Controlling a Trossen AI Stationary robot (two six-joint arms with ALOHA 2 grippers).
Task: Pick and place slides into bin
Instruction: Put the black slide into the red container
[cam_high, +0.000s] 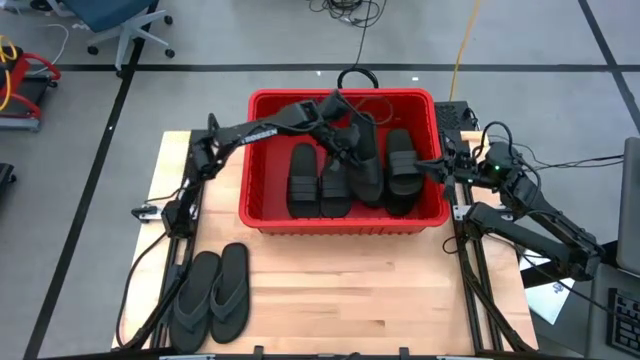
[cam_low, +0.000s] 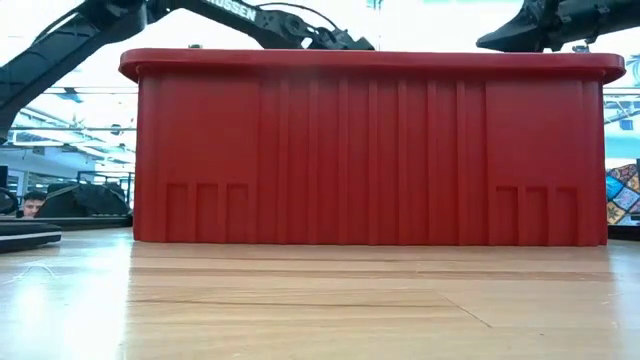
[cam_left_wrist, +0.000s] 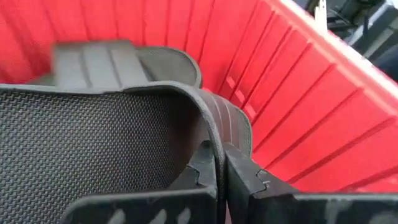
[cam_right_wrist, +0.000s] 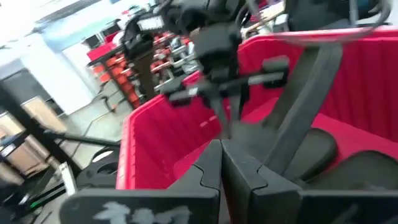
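Note:
The red bin (cam_high: 262, 215) stands at the table's far middle and fills the low view (cam_low: 370, 150). Several black slides lie in it, among them two at the left (cam_high: 303, 180) and one at the right (cam_high: 400, 170). My left gripper (cam_high: 338, 130) reaches over the bin from the left and is shut on another black slide (cam_high: 362, 165), which stands steeply tilted inside the bin (cam_right_wrist: 311, 106). My right gripper (cam_high: 432, 166) is shut and empty (cam_right_wrist: 221, 163), just above the bin's right rim. Two thong flip-flops (cam_high: 212, 292) lie flat on the table at the near left. My left gripper pinches the edge of the slide's sole (cam_left_wrist: 211, 134) between its two fingers (cam_left_wrist: 242, 177), with the textured underside (cam_left_wrist: 93, 149) on one side. The fingers come from above, slanting down into the bin. The slide stands on edge, steeply tilted; its lower end is hidden.
The slide at the right is close beside the held slide. Bare wood tabletop (cam_high: 380, 290) lies between the bin and the near edge. Cables and a black loop (cam_high: 357, 78) lie behind the bin. A person shows far off in the low view (cam_low: 30, 205).

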